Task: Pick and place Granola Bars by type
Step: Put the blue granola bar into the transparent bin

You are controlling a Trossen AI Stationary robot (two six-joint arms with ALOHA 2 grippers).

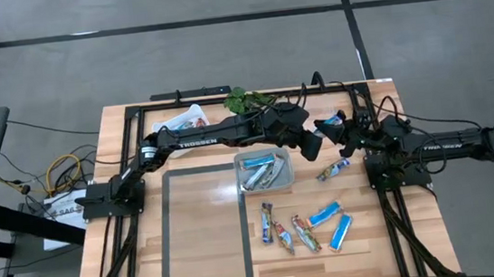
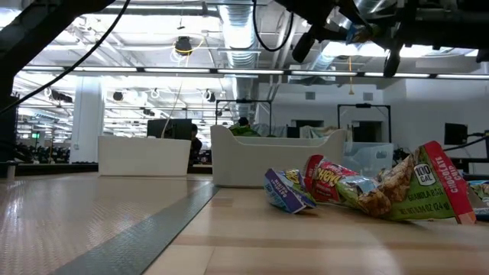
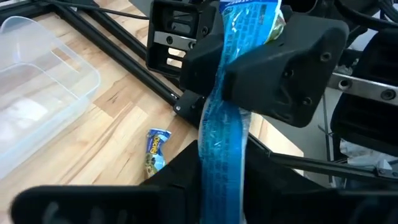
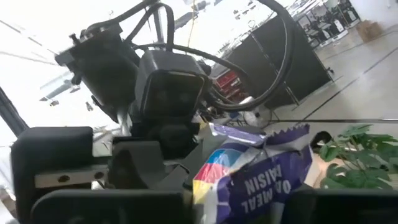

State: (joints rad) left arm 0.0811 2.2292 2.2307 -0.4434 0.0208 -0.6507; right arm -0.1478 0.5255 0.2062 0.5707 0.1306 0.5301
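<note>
We see a blue granola bar (image 3: 222, 134) held in mid-air between the left gripper (image 1: 313, 143) and right gripper (image 1: 336, 134), both pinching it, at two o'clock from the clear tray (image 1: 266, 184).

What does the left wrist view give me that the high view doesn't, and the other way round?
Only the left wrist view: a close-up of the blue bar stretched between the left gripper and the right gripper, both closed on it. Only the high view: the several bars in the clear bin, a row of loose bars on the table, and the green plant. Both show the single bar lying near the right arm's base.
</note>
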